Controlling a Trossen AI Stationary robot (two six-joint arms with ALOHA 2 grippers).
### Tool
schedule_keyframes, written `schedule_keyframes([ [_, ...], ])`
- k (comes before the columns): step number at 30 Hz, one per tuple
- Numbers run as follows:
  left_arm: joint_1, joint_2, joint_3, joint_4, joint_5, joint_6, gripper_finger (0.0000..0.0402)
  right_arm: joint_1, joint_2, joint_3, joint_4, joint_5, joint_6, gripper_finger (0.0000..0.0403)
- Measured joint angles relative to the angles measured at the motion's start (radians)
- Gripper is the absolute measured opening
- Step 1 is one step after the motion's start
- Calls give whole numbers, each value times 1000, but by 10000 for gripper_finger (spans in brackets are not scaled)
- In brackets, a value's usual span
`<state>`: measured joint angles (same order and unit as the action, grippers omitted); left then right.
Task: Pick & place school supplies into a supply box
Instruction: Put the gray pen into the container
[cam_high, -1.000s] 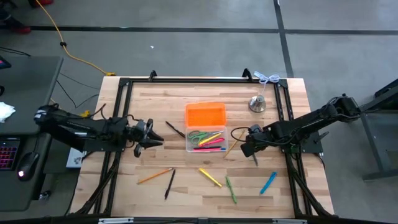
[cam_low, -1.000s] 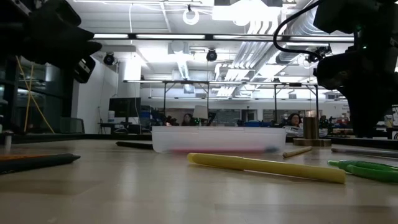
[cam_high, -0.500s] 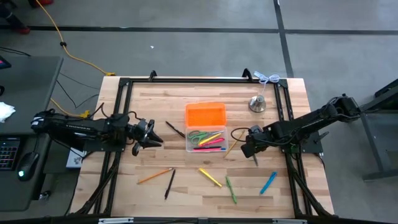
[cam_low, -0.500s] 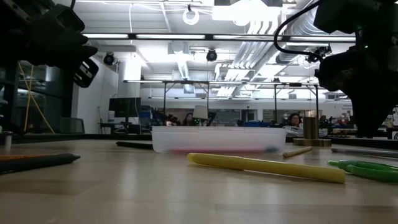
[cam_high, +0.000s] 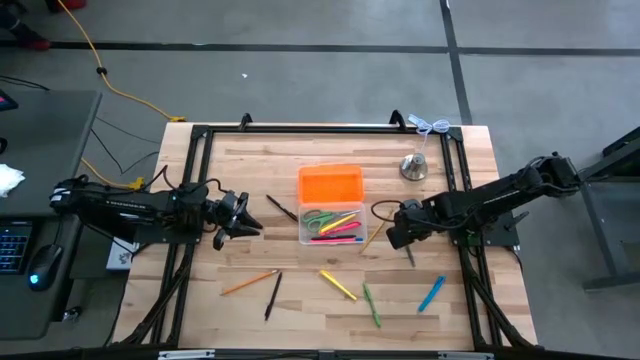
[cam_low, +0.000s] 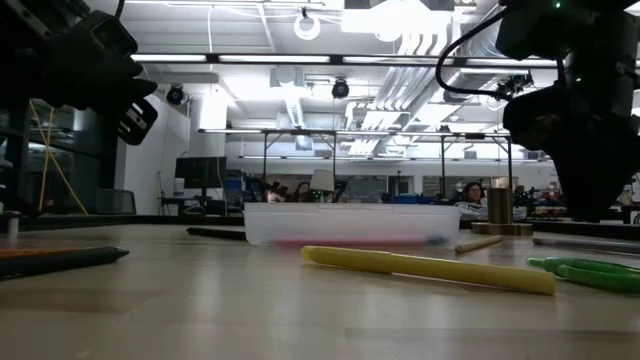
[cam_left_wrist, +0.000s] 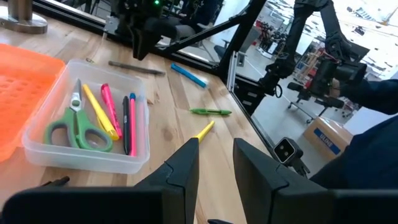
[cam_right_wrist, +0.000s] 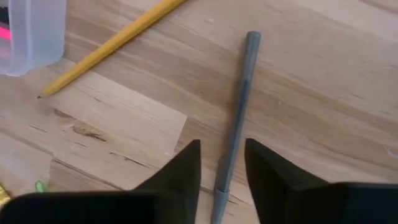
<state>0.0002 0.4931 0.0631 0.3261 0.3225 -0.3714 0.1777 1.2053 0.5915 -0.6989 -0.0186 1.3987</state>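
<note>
My right gripper (cam_right_wrist: 222, 163) is hovering parted, a grey pen (cam_right_wrist: 237, 109) lying between its fingertips (ungrasped); my left gripper (cam_left_wrist: 216, 163) is waiting half-open, empty.

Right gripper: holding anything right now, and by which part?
Nothing held. The right gripper is open, its fingers either side of the grey pen lying flat on the table. The left gripper is empty too.

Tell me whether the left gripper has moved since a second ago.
Barely. In the high view the left gripper has turned slightly but stayed in about the same place.
</note>
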Motion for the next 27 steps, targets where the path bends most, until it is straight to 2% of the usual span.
schedule_keyframes([
  [6, 0, 0, 0, -14, -1, 5, 129, -8, 0, 0, 15, 16, 8, 140],
  [14, 0, 0, 0, -16, -14, 7, 129, -8, 2, 0, 8, 30, -11, 133],
  [23, 0, 0, 0, -40, -27, 7, 129, -8, 61, 0, 23, -43, -23, 129],
  [27, 0, 0, 0, -41, -27, 7, 129, -8, 96, 0, 43, -45, -21, 129],
])
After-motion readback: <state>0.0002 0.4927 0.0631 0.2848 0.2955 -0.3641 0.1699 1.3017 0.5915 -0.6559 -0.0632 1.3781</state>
